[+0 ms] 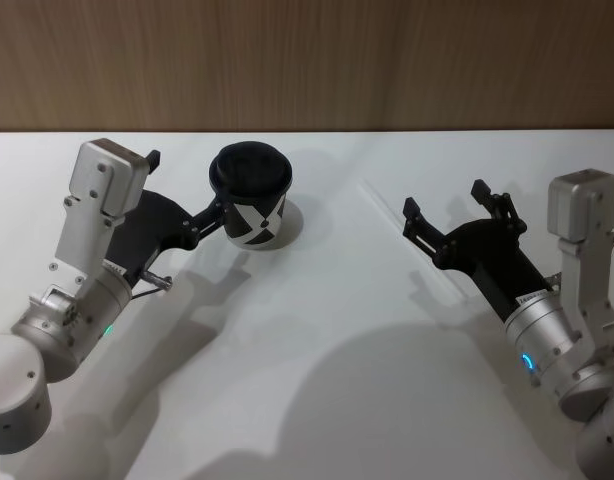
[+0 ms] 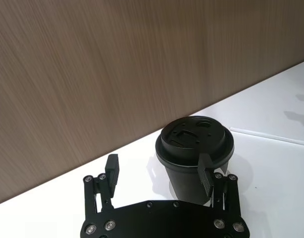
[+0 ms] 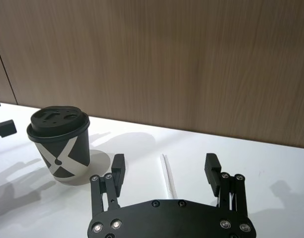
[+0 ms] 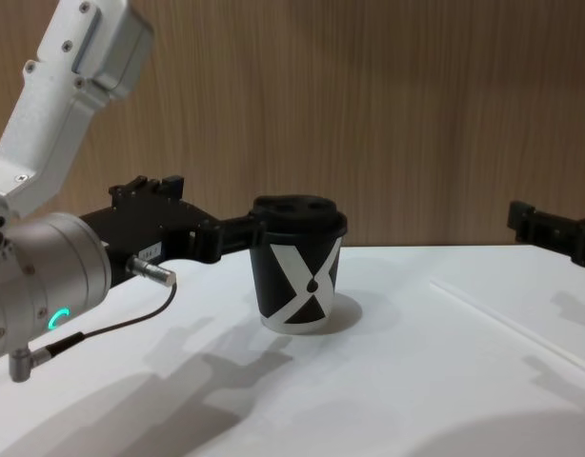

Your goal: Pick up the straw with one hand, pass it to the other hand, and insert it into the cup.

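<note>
Jaws of right gripper point(image 3: 165, 161) above half-hidden straw point(image 3: 168, 179)

Cup point(image 1: 252, 205) at left — straw point(image 3: 168, 178) flat to its right

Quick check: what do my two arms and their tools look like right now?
Both arms are silver-grey metal with boxy links and cylindrical wrists. The left tool is flat black with short fingers, a green wrist ring and a thin black cable; the right tool matches, its ring glowing blue.
</note>
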